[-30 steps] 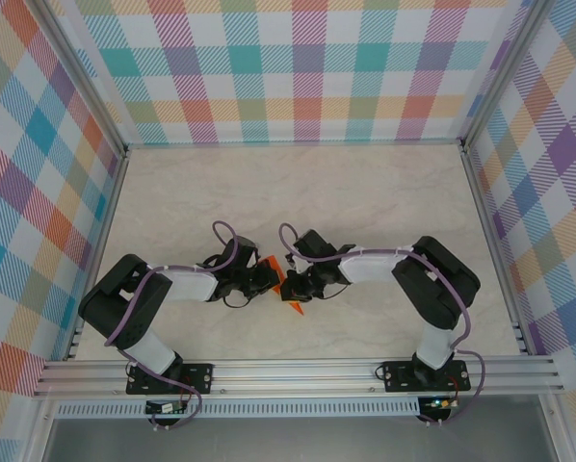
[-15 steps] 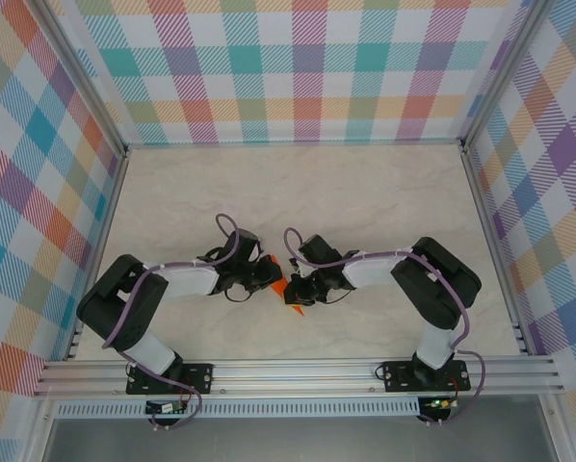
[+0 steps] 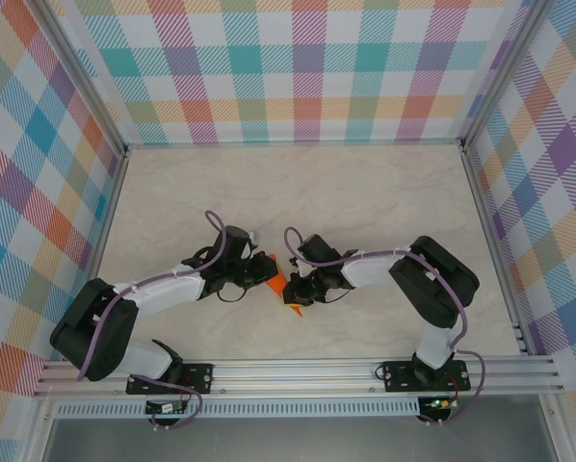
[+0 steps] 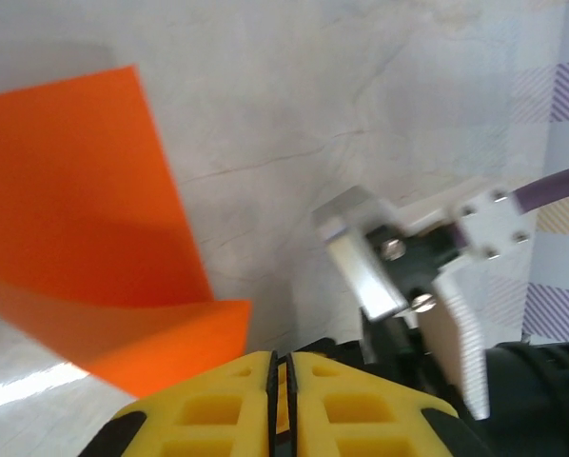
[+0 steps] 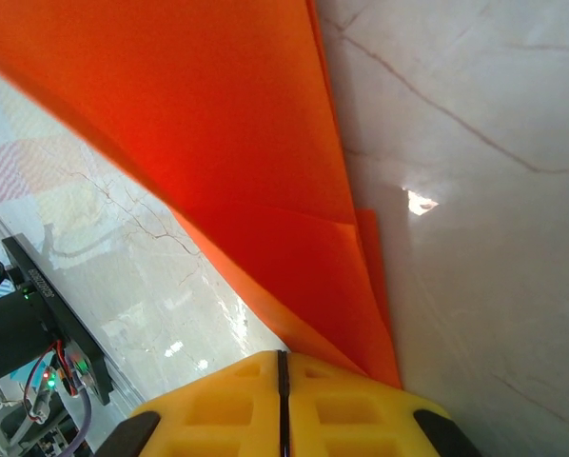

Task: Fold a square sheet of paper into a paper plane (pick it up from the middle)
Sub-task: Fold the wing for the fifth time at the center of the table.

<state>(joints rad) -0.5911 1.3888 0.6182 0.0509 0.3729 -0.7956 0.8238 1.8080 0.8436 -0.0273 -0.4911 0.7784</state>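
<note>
At centre, right end effector (image 5: 280, 357) grips paper plane (image 5: 218, 143); left (image 4: 281, 358) slightly open.

The paper plane (image 3: 280, 289), in the middle of the top view, is bright orange. The table (image 3: 365, 192) is creamy white with thin grey wiggly lines. The walls (image 3: 298, 67) have teal, orange, purple, pink and yellow checks. The arms (image 3: 163, 287) are black and white, with purple cables (image 4: 556, 186). The left gripper (image 4: 280, 360) and right gripper (image 5: 282, 356) are yellow.

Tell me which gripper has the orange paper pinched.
The right gripper: the paper plane runs into its closed jaws. The left gripper is slightly open, and the paper lies beside it.
</note>
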